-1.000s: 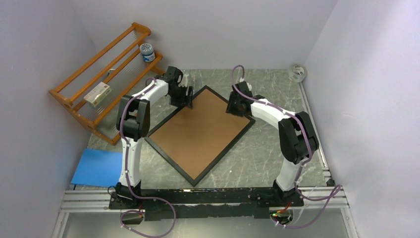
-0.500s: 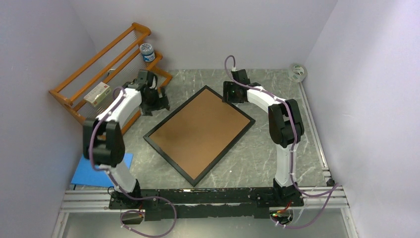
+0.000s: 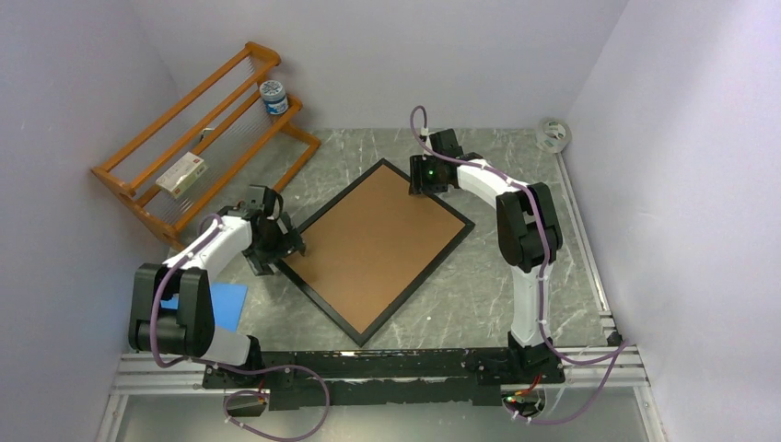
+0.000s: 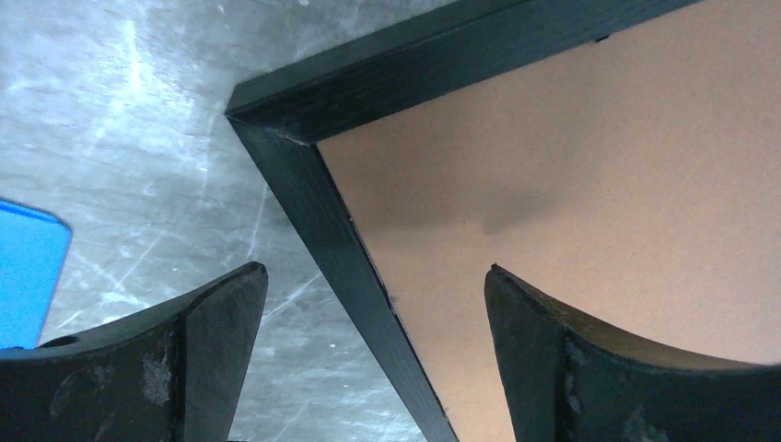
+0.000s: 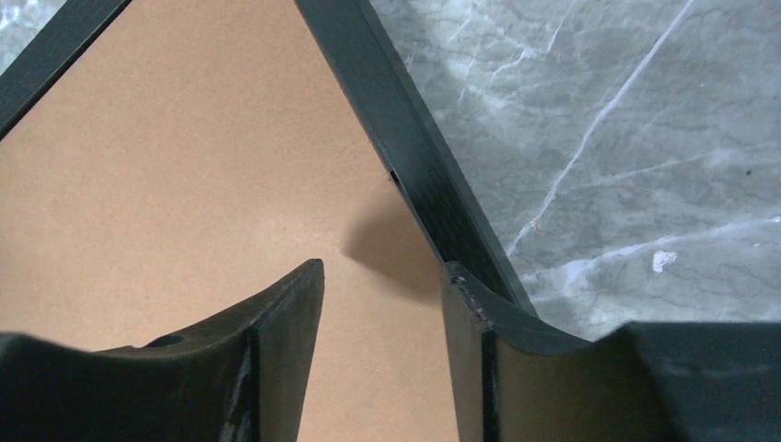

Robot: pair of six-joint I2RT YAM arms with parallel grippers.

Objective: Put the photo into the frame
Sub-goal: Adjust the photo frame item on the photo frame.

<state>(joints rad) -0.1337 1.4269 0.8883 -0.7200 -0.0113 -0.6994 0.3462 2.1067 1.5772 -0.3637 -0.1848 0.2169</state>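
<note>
The black frame lies flat on the table, filled by the brown backing board. The sunflower photo is not in view. My left gripper is open at the frame's left corner. In the left wrist view its fingers straddle the frame's edge, one over the table and one over the board. My right gripper is open near the frame's top corner. In the right wrist view its fingers hang over the board, the right finger beside the frame's edge.
An orange wooden rack stands at the back left, holding a jar and a small box. A blue sheet lies near the left arm and also shows in the left wrist view. A tape roll sits at the back right.
My left arm swung from the frame's top corner, past the rack, down to the frame's left corner. My right gripper moved along the upper right edge toward the top corner.
</note>
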